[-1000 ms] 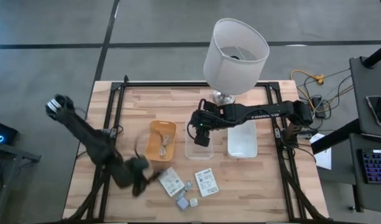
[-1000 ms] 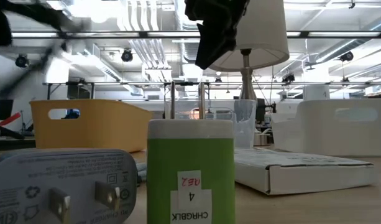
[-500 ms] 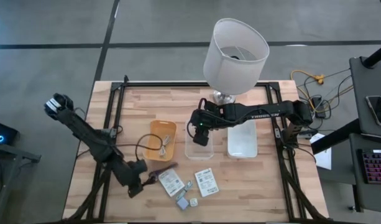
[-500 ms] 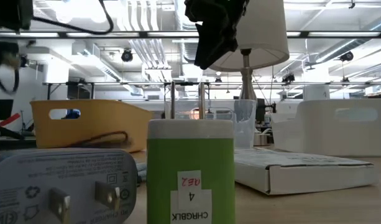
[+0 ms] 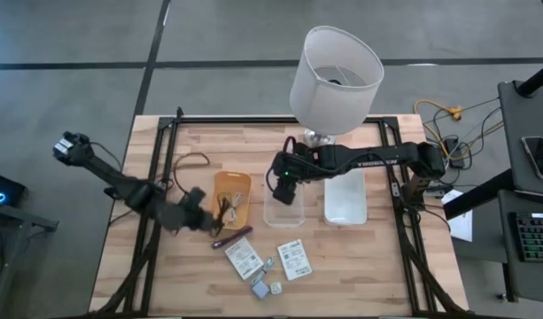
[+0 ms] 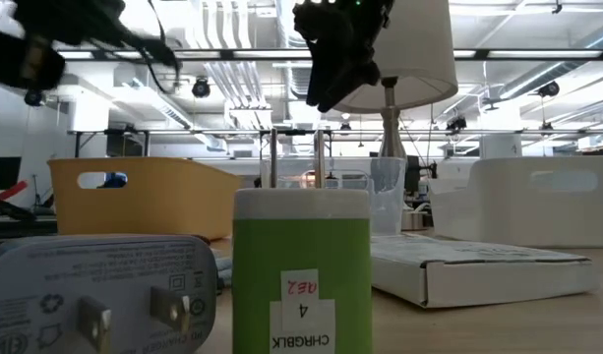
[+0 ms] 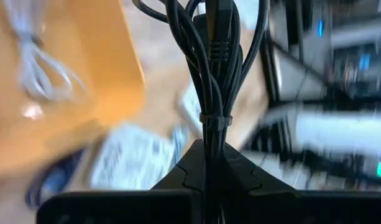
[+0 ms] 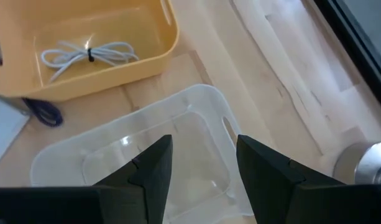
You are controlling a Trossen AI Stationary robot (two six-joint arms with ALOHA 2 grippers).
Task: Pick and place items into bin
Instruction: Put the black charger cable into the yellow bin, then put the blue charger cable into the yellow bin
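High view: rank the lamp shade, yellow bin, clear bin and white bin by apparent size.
1. Lamp shade, though it is nearer the camera.
2. White bin.
3. Yellow bin and clear bin look alike; no ranking.

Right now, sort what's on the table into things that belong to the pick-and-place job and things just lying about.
Job:
- black cord bundle, held in the left gripper beside the yellow bin
- grey cable, already in that bin
- two white packets
- small cubes
- purple cord
- clear bin under the open right gripper

Lying about:
- lamp
- white bin
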